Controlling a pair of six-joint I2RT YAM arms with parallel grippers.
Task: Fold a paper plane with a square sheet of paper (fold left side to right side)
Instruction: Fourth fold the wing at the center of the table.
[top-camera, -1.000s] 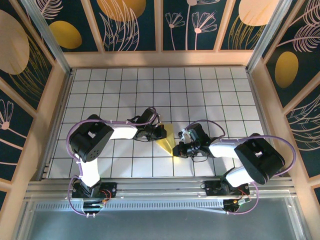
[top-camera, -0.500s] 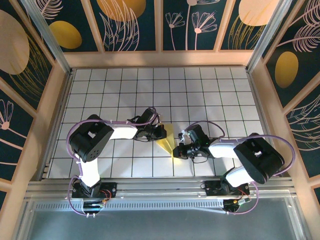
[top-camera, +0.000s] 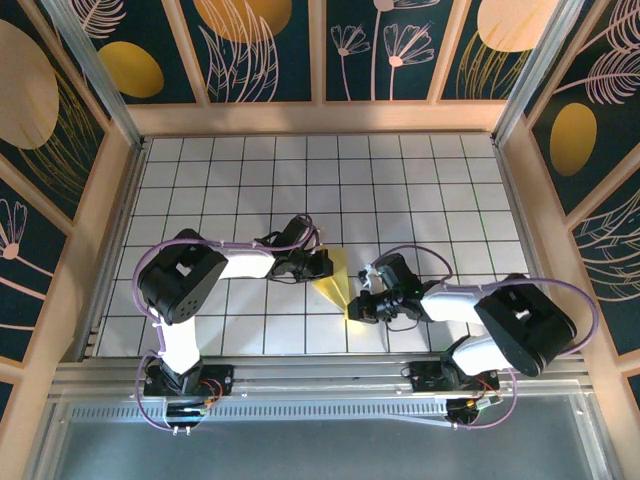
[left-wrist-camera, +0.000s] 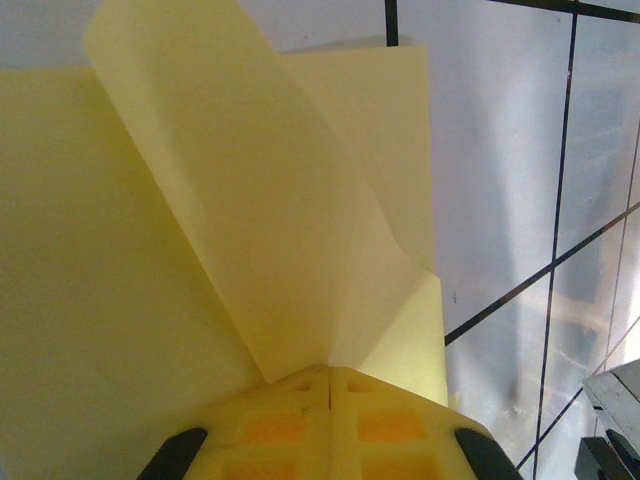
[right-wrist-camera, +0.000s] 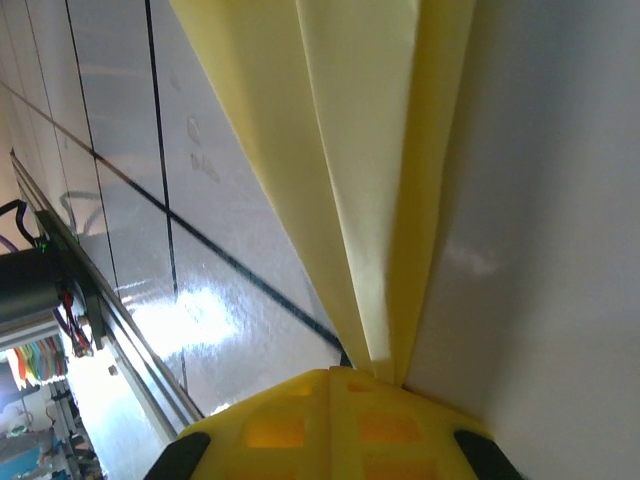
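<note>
Yellow paper (top-camera: 336, 282), part-folded into a tapering wedge, lies on the white gridded worktop (top-camera: 420, 190) a little near of centre, between the two claws. Seen from above, its broad end points far and its narrow tip points near and slightly right.

Left claw (top-camera: 325, 265): reaches in from the left and meets the paper's far-left edge. In the left wrist view the claw (left-wrist-camera: 328, 372) has its yellow fingertips pressed together at the seam, pinching the paper (left-wrist-camera: 250, 200). One flap curls up from the grip, lifted off the layer beneath. A second layer lies flat to its right, against the dark grid lines.

Right claw (top-camera: 356, 308): reaches in from the right and meets the narrow near tip. In the right wrist view the claw (right-wrist-camera: 330, 372) is likewise pressed together, pinching the paper (right-wrist-camera: 350, 150) where its long creased layers converge to a point. The layers fan out away from the fingertips and stand slightly off the worktop.

Both arms are bent at the elbow, with forearms angled inward toward the paper. Dark patterned walls (top-camera: 270, 50) with golden ovals enclose the worktop on the left, far and right sides.
</note>
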